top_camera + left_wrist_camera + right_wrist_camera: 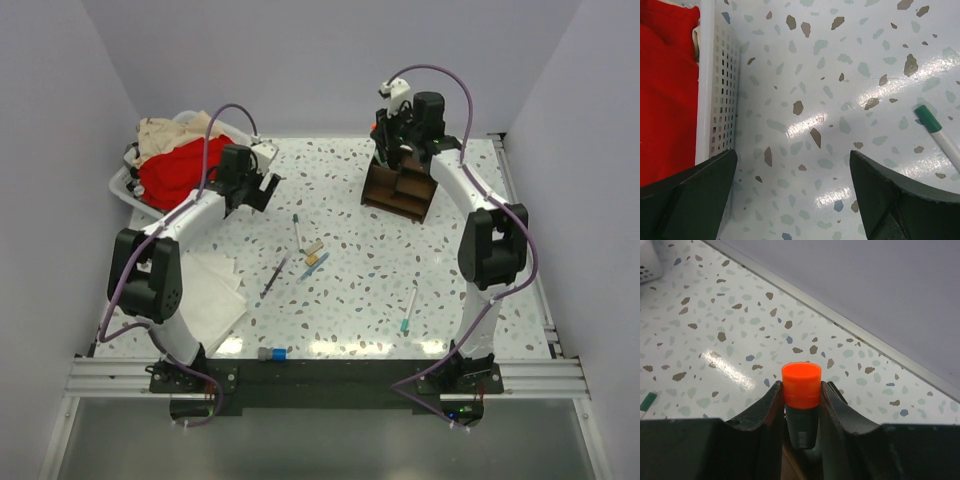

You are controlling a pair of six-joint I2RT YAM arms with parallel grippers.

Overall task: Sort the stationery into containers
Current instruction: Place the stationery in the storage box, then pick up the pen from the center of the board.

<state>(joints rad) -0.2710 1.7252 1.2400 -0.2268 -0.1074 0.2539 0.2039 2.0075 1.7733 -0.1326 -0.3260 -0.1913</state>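
Right tool point(801, 392) was clamped on the highlighter point(801, 376), orange end up, above the organizer point(398, 190). Left tool point(792, 190) hung wide apart, far off by the basket point(720, 75). The drop looked straight down.

Pale walls point(330, 60) enclose a speckled table point(360, 290), apparently lit from above.

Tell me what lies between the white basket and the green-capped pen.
Nothing. In the left wrist view, only bare speckled table separates the white basket from the green-capped pen.
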